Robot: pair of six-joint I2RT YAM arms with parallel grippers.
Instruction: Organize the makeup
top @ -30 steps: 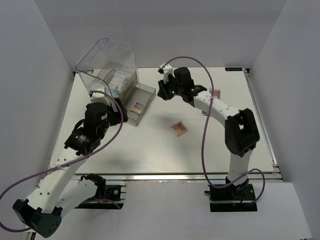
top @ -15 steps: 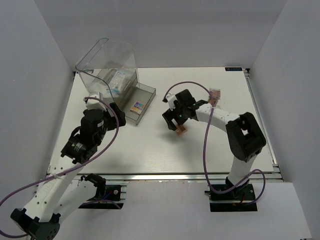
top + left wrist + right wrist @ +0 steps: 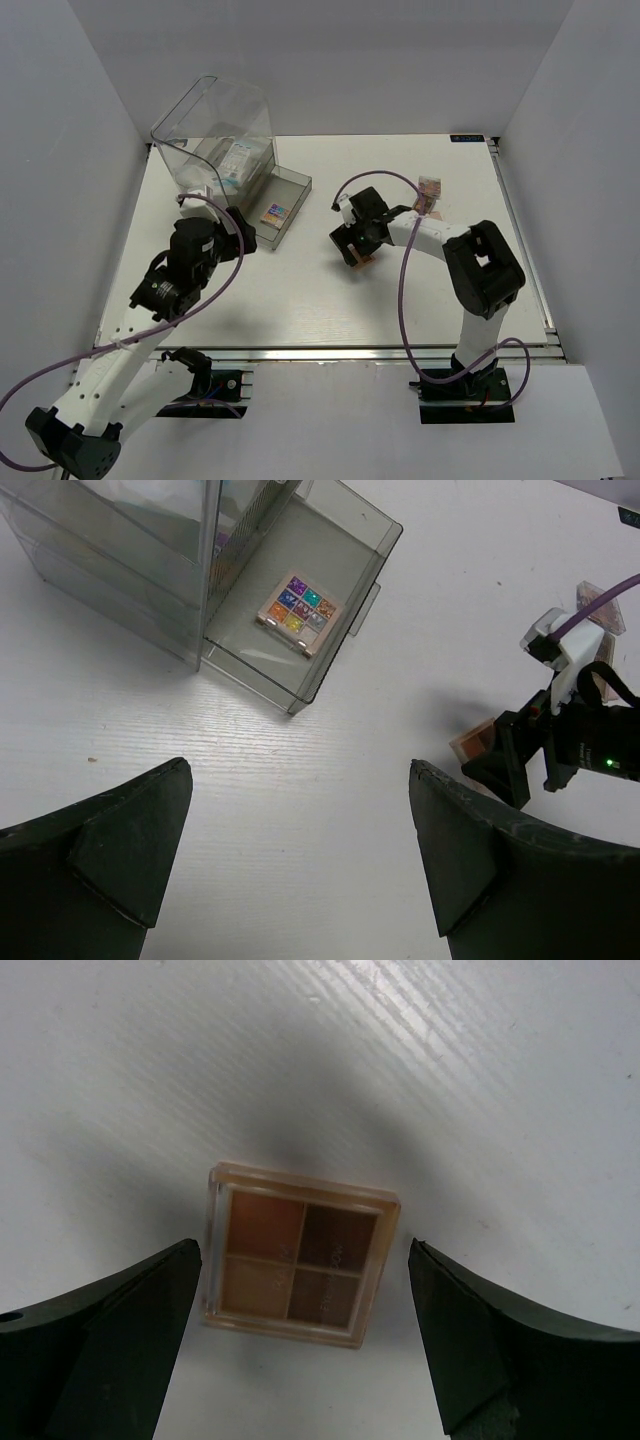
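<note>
Two grippers both stand with jaws spread wide. The right gripper (image 3: 356, 254) hangs low over a four-pan eyeshadow palette (image 3: 300, 1268) of orange, tan and brown shades, which lies flat on the white table (image 3: 300, 300) near its middle; in the right wrist view the fingers (image 3: 110, 1325) stand one on each side of the palette with bare table showing between each and its edge, so it is not gripped. The left gripper (image 3: 298, 780), equally open and holding nothing, hovers over bare table just in front of the open drawer (image 3: 385, 540) of a clear plastic drawer box (image 3: 215, 130) at the far left. Inside that smoky pulled-out drawer lies a second square palette (image 3: 298, 613) with nine bright, glittery pans, flat on the drawer floor. More small pinkish palettes sit at the far right of the table, close together, beside the right arm's purple cable. Pale items show through the box's walls, too indistinct to name.
</note>
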